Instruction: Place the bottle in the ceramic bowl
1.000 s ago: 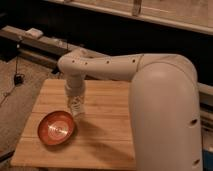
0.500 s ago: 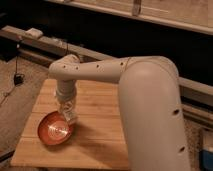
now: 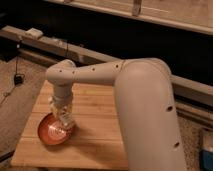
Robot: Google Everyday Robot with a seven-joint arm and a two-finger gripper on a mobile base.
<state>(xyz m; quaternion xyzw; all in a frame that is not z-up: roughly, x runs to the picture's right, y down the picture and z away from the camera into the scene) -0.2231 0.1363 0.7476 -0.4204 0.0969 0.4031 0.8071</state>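
Observation:
The ceramic bowl (image 3: pixel 51 131), orange-red inside with a paler centre, sits on the wooden table (image 3: pixel 95 130) near its front left. My gripper (image 3: pixel 64 117) hangs straight down from the white arm over the bowl's right inner part. A small whitish bottle (image 3: pixel 65 120) shows at the gripper's lower end, just above or inside the bowl. I cannot tell whether it rests on the bowl.
The big white arm (image 3: pixel 145 110) fills the right side and hides the table's right part. A grey ledge (image 3: pixel 60 47) runs behind the table, with a small white box (image 3: pixel 34 33) on it. Carpet and a cable lie at the left.
The arm has swung left and down toward me. The gripper with the bottle went from right of the bowl to over the bowl's inside.

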